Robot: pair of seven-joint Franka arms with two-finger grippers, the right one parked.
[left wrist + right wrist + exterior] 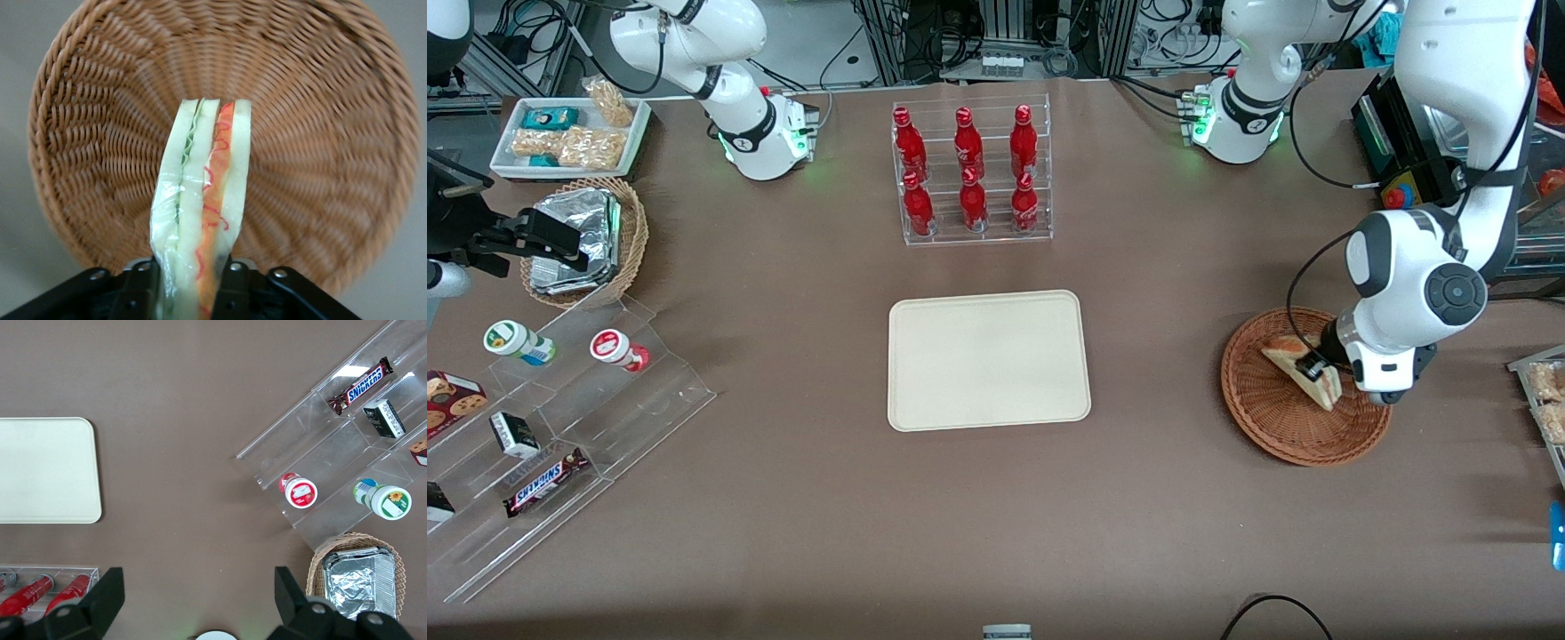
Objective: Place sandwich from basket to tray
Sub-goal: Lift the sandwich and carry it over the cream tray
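Gripper [189, 283] fingers [137, 287] clamp the sandwich [203, 200] (above the basket [320, 133]).

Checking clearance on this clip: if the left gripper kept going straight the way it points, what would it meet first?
Probably the woven floor of the shallow reddish-brown wicker basket. The left gripper, shut on the clear-wrapped triangular sandwich, points into it; height above it is unclear.

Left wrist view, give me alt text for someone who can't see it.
The gripper is shut on a clear-wrapped sandwich, its white bread and green and red-orange filling seen edge-on. Below the sandwich lies the round reddish-brown wicker basket, with brown table showing around its rim.
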